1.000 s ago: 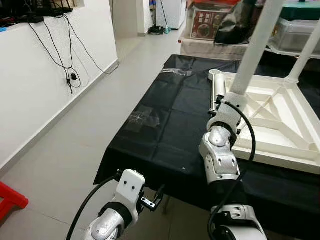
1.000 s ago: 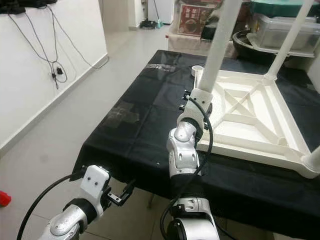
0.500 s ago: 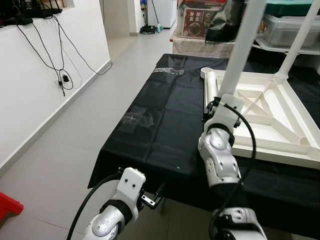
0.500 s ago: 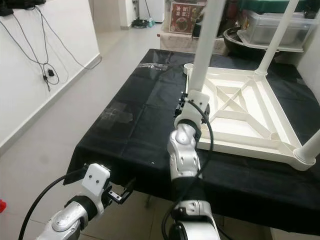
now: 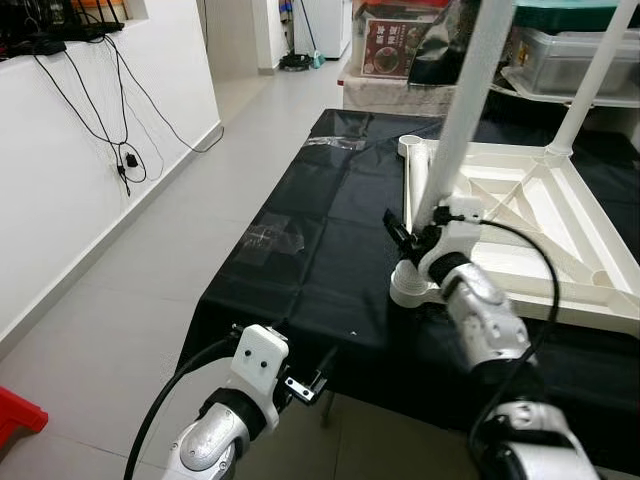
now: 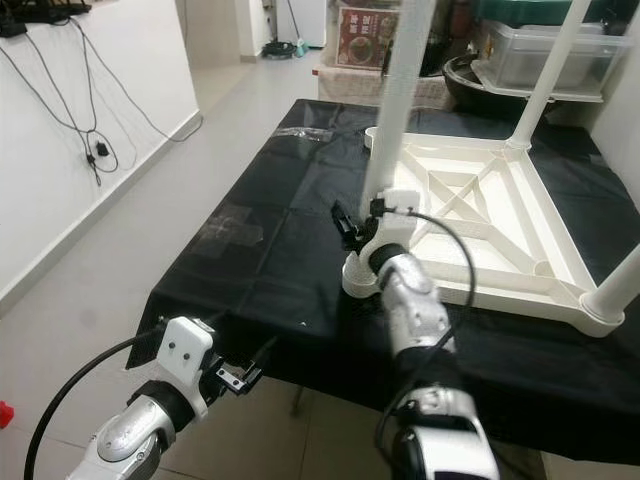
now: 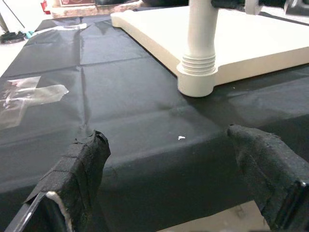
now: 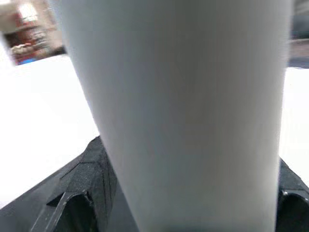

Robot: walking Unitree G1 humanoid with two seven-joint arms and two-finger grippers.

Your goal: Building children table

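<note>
A white children's table (image 5: 590, 300) lies upside down on a black-covered work table (image 5: 300, 250). At its near left corner a tall white leg (image 5: 462, 90) stands upright in its socket (image 5: 412, 290). My right gripper (image 5: 425, 228) is open around this leg just above the socket; in the right wrist view the leg (image 8: 188, 96) sits between both black fingers (image 8: 91, 188). Another leg (image 5: 592, 85) rises at the far right, and a third (image 6: 622, 290) at the near right. My left gripper (image 5: 305, 385) hangs open at the work table's front edge, facing the socket (image 7: 196, 72).
An open socket (image 5: 410, 146) marks the table's far left corner. A patch of clear tape (image 5: 275, 235) lies on the cloth. Storage boxes (image 5: 570, 55) stand behind. A white wall with hanging cables (image 5: 125, 150) runs along the left, with grey floor between. A red object (image 5: 15, 415) sits low left.
My right forearm has swung down and to the right while the gripper stays around the leg, uncovering the leg's base. The left arm has barely moved.
</note>
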